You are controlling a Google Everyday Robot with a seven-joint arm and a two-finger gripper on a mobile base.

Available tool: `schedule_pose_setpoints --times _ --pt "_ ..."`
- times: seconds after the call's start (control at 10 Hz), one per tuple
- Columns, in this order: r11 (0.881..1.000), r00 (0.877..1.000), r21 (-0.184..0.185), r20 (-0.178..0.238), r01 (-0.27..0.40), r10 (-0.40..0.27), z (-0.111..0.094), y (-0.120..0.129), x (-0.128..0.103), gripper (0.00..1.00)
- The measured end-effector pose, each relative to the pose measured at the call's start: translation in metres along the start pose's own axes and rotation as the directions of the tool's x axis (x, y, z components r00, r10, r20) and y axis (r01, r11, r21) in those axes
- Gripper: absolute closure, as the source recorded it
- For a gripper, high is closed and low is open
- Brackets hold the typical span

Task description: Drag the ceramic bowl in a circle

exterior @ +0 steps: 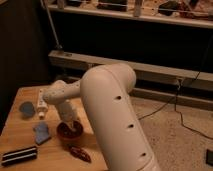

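A: Looking for the bowl (72, 135). Where?

B: Sitting on the wooden surface (54, 154), near its middle, directly under the hand (68, 122).

A: Pointing which way?

B: Upright, mouth up. Round, so alike in every direction, with no long side to name. Glossy dark reddish-brown inside, lighter orange-brown outside.

A: And the hand?

B: Dipping into the bowl from above, closed. Cannot tell whether pinching the rim or only pressing inside.

A: Carried by what?

B: By a thick, smooth white arm (114, 107), rounded, dotted with small dark holes, bending down from the right.

A: Lying nearby?

B: Just in front of the bowl, a dark red leaf-shaped piece (80, 153), slanting from back-left to front-right. Just left of the bowl, a blue-grey scrap (42, 132) with an uneven outline. Farther back-left, a flat blue disc (26, 108), and beside it a white tube (42, 105) lying roughly front to back. Near the front-left corner, a black bar (19, 155) with pale stripes, stretched left to right.
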Motion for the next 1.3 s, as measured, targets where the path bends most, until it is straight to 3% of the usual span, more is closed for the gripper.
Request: schedule_pose_setpoints --times 0.1,0.2,0.4,0.7,0.9,1.1,1.2,1.3 --pt "0.998 0.997 0.014 0.046 0.057 -0.058 -0.013 0.011 -0.030 1.00" --pt "0.997 0.995 0.028 0.064 0.075 -0.077 -0.017 0.012 -0.044 1.00" --pt "0.994 0.993 0.080 0.089 0.070 -0.077 -0.023 -0.005 -0.070 1.00" --pt "0.990 0.992 0.138 0.123 -0.012 -0.005 -0.033 -0.050 -0.084 1.00" --pt "0.985 0.987 0.155 0.151 -0.080 0.057 -0.041 -0.077 -0.088 1.00" --pt "0.970 0.966 0.148 0.200 -0.194 0.163 -0.054 -0.116 -0.084 1.00" --pt "0.957 0.949 0.132 0.223 -0.258 0.225 -0.060 -0.138 -0.078 1.00" --pt "0.937 0.922 0.109 0.247 -0.333 0.298 -0.066 -0.165 -0.067 1.00"
